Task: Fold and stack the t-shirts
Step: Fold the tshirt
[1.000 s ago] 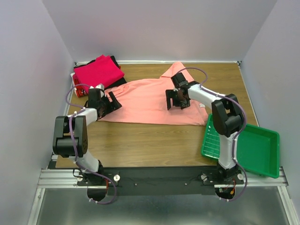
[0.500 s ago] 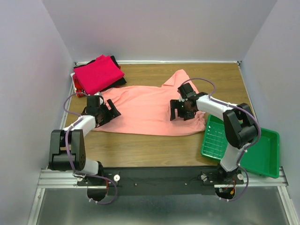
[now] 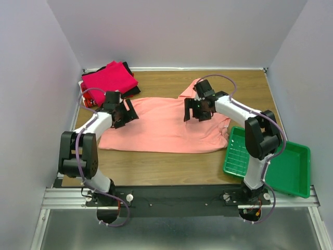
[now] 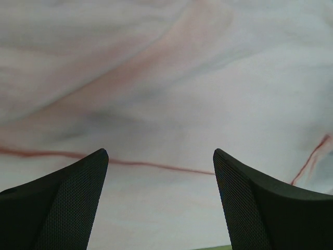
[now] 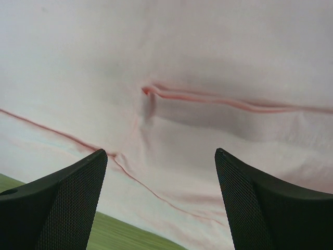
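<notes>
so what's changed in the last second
The left hand and right hand swung toward the near edge, then back toward the far side. The salmon-pink t-shirt has slid nearer the arms and lies flatter. Both hands are open above it now. The pile of magenta and black t-shirts and the green tray stayed put.

Left arm [image 3: 78, 151] and right arm [image 3: 260, 138]: white tube links between chunky black joint housings, each with a thin grey-purple cable [image 3: 221, 76] looping loose along it. Left gripper [image 3: 130, 113] and right gripper [image 3: 196, 115] are all black and boxy. Fingers [image 4: 62, 203] in the wrist views are matte black wedges with a fine mesh-like texture, tapering to blunt rounded tips.
</notes>
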